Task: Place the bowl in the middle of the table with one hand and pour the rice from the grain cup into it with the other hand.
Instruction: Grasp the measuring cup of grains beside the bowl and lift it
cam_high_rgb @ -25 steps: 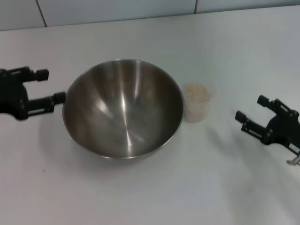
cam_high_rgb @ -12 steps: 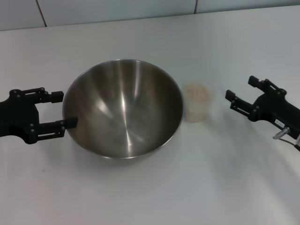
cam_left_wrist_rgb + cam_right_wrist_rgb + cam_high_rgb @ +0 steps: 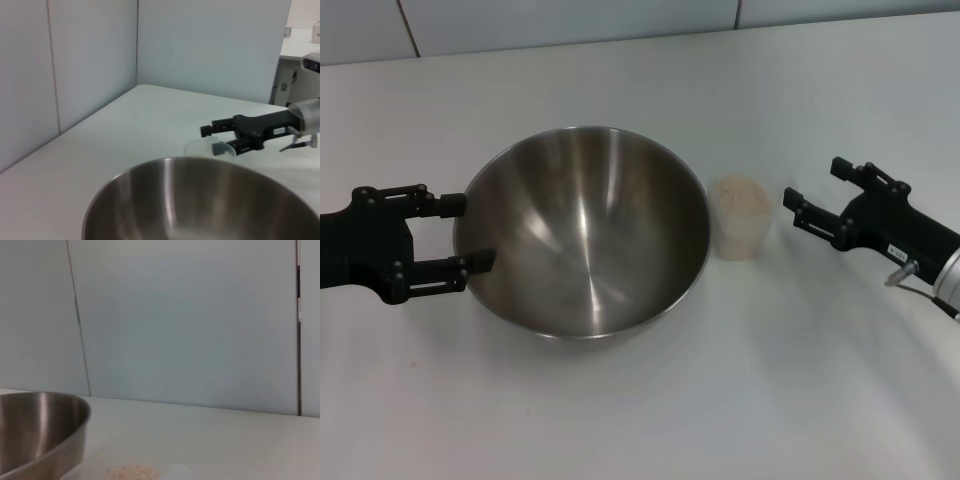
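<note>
The steel bowl (image 3: 582, 230) stands upright on the white table (image 3: 620, 420), a little left of the middle. My left gripper (image 3: 471, 232) is open at the bowl's left rim, both fingertips reaching that edge. The clear grain cup (image 3: 740, 222) stands just right of the bowl, filled with rice (image 3: 740, 196). My right gripper (image 3: 813, 187) is open, a short gap to the right of the cup and pointing at it. The left wrist view shows the bowl (image 3: 200, 200), the cup (image 3: 205, 149) and the right gripper (image 3: 220, 137). The right wrist view shows the bowl (image 3: 40, 430) and rice (image 3: 132, 472).
Pale wall panels (image 3: 570, 20) run along the table's far edge. Bare tabletop lies in front of the bowl and behind it.
My left gripper has come in from the far left to the bowl's left rim. My right gripper has moved left and away from me, closing in on the cup.
</note>
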